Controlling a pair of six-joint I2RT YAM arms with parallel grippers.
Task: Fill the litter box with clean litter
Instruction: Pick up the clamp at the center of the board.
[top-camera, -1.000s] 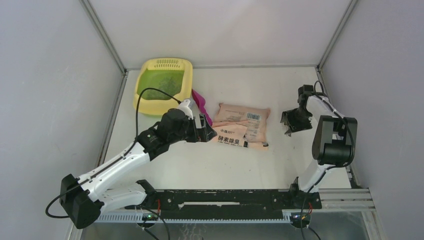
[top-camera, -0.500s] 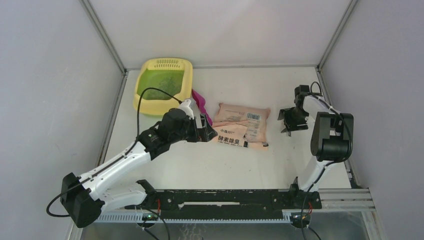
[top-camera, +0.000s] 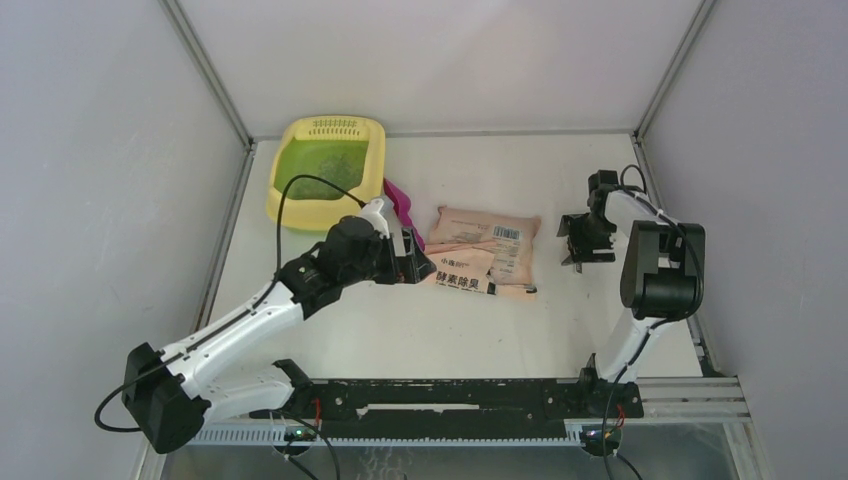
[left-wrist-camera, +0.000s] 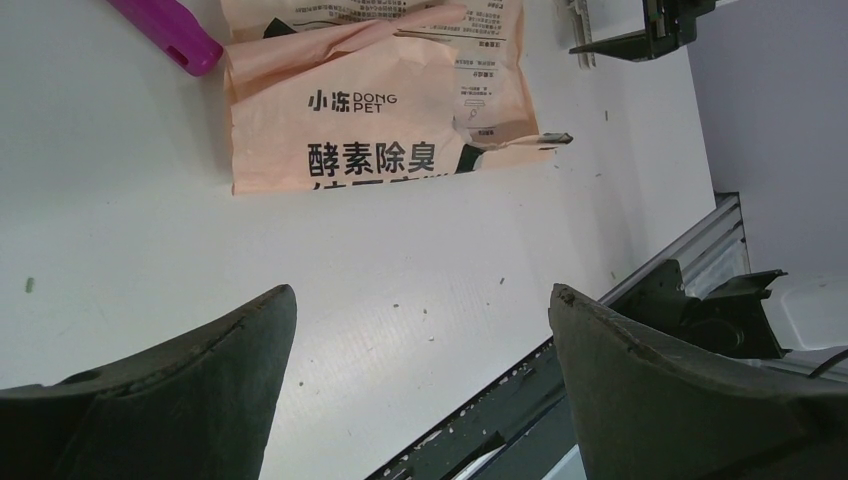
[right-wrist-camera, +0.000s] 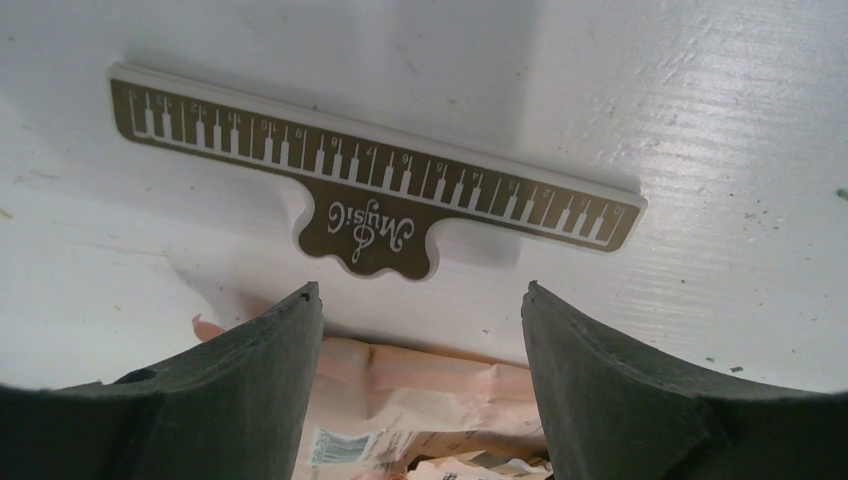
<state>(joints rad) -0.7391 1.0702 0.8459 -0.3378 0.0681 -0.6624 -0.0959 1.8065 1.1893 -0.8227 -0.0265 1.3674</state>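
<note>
The litter box (top-camera: 328, 170) stands well apart from the bag (top-camera: 485, 250), toward the back left corner of the tabletop (top-camera: 600, 180). It is judged stiff and light, and need not be moved. The bag lies flat in the middle. It is judged soft, slippery and sagging under its load, so a crumpled edge or a corner should be taken. The left end effector (top-camera: 415, 262) is held wide open just beside the bag's left edge. The right end effector (top-camera: 572, 240) is open and empty near its right edge. The scoop (top-camera: 400, 205) lies just beside the bag's far left corner. The litter is not seen surely; it is judged to be inside the bag, loose and easily spilled.
</note>
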